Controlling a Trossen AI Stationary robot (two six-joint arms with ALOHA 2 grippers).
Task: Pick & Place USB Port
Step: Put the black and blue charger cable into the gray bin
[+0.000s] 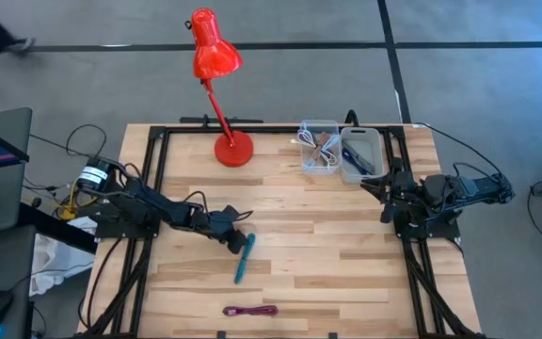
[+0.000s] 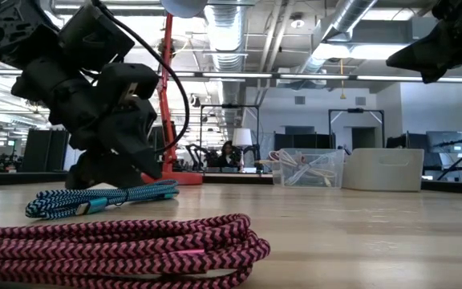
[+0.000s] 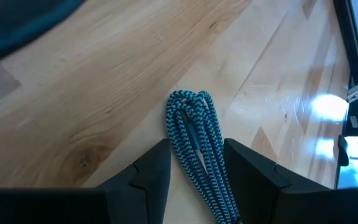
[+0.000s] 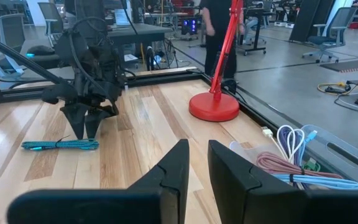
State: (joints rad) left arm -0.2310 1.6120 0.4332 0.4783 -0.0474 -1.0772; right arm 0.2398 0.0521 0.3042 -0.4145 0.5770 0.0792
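Note:
A teal braided cable bundle (image 1: 244, 260) lies flat on the wooden table near its middle; it also shows in the low view (image 2: 95, 201) and the right wrist view (image 4: 58, 145). My left gripper (image 1: 239, 239) is open and points down at the bundle's far end. In the left wrist view its two fingers stand on either side of the bundle (image 3: 194, 134). I cannot tell whether they touch it. A magenta braided cable bundle (image 1: 250, 310) lies near the table's near edge. My right gripper (image 1: 373, 186) is slightly open and empty, held above the table next to the bins at the right.
A red desk lamp (image 1: 216, 56) stands with its base (image 1: 233, 148) at the table's far side. A clear bin (image 1: 320, 146) holding several cables and a grey bin (image 1: 360, 153) stand at the far right. A person (image 4: 213, 25) stands in the room beyond the table.

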